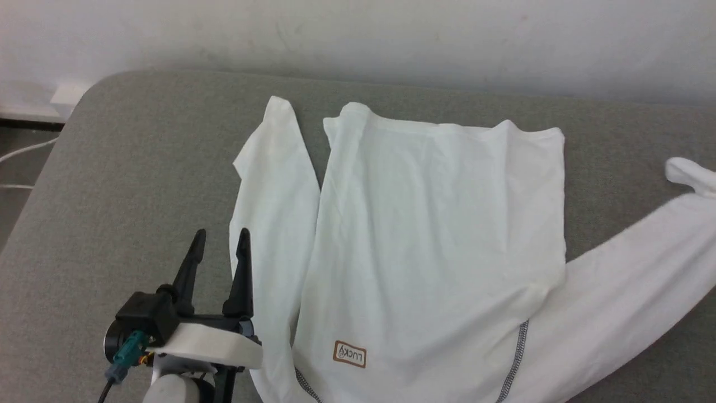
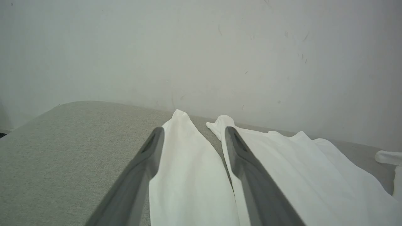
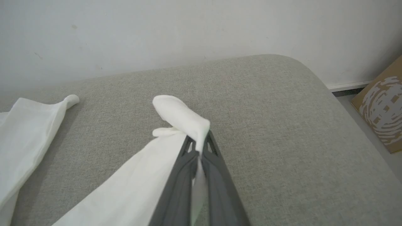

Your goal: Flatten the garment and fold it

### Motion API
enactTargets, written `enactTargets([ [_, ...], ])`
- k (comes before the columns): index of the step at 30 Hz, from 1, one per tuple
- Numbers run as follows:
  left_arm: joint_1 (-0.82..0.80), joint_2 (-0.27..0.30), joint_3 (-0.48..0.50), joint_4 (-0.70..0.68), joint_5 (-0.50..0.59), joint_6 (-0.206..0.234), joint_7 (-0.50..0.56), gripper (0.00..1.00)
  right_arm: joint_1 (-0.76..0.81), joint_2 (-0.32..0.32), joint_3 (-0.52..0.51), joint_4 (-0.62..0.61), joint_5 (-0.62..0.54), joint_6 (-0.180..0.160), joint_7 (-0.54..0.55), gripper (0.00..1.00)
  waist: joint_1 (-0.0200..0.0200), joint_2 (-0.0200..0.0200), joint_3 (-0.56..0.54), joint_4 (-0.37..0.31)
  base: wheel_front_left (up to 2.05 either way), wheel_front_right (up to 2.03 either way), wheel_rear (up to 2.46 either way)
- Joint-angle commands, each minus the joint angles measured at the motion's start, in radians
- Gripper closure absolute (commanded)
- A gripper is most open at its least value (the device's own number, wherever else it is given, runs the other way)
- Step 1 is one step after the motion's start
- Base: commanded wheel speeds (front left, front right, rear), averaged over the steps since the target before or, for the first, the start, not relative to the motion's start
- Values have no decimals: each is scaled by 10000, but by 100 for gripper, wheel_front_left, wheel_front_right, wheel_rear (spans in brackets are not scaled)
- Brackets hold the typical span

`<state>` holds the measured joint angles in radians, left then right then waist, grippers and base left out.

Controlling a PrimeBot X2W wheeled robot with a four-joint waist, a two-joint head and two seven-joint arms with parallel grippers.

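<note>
We see the garment (image 1: 436, 235) spread on a grey cushion (image 1: 140, 184), hem away from us, with its brown-edged logo patch (image 1: 349, 354) high on the body. The left-hand sleeve (image 1: 274, 212) lies folded up alongside the body, a thin strip of grey between them. The right-hand sleeve (image 1: 626, 291) runs out slantwise toward the cushion's right side. Our left gripper (image 1: 221, 235) stands wide with nothing in it, just beside the left-hand sleeve; from the wrist, that sleeve (image 2: 188, 175) shows between its fingers. Our right gripper (image 3: 198, 147) is pinched tight on the right-hand sleeve (image 3: 141, 185) near the cuff, which flops over past the fingertips. Around us there is a pale wall (image 1: 391, 39) right behind the cushion, a cable (image 1: 25, 150) on the floor to the left, and a cardboard box (image 3: 381, 106) off the cushion's right end, well apart from the cloth.
</note>
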<state>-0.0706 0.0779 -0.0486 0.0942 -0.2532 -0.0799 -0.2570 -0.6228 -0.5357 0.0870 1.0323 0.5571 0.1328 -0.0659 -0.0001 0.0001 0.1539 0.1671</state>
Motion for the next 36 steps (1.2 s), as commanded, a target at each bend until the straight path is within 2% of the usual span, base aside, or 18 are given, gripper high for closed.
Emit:
enactTargets([
  [1,146,-56,93,27,70,-95,-47,0,154,54,-297,102,146,-21,-112,100,1,-1,-484,-476,0,0,0],
  [4,262,-90,186,36,86,-119,-47,0,359,229,-788,-56,385,-21,-195,100,1,-1,-686,-637,0,0,0],
  [7,411,-120,279,41,104,-128,-47,0,648,506,-1123,-795,713,-21,-202,100,1,-1,-892,-773,0,0,0],
  [10,606,-143,337,40,119,-144,-47,0,1102,786,-1415,-1982,954,-21,-83,100,1,-1,-1089,-841,0,0,0],
  [14,834,-168,430,-8,110,-156,-47,0,1975,1371,-1937,-4150,1137,-21,422,100,1,-1,-1321,-830,0,0,0],
  [17,951,-185,485,-49,107,-158,-47,0,2743,2119,-2195,-6171,950,-21,1185,100,1,-1,-1439,-764,0,0,0],
  [21,1057,-202,516,-90,117,-158,-47,0,3694,3657,-2395,-8873,326,-21,2500,100,1,-1,-1553,-610,0,0,0],
  [23,1085,-210,512,-98,123,-157,-47,0,4049,4347,-2218,-9962,-12,-21,3218,100,1,-1,-1591,-495,0,0,0],
  [25,1097,-215,510,-105,131,-160,-47,0,4319,4683,-1839,-10705,-135,-21,3810,100,1,-1,-1621,-371,0,0,0],
  [29,1100,-223,472,-76,158,-172,-47,0,4530,4844,-1108,-10992,336,-21,4025,100,1,-1,-1676,-59,0,0,0],
  [32,1091,-229,388,-18,161,-186,-47,0,4400,4849,-406,-10447,748,-21,3470,100,1,-1,-1670,232,0,0,0],
  [36,1064,-236,271,20,162,-186,-47,0,3911,4851,491,-9492,414,-21,2738,100,1,-1,-1583,644,0,0,0],
])
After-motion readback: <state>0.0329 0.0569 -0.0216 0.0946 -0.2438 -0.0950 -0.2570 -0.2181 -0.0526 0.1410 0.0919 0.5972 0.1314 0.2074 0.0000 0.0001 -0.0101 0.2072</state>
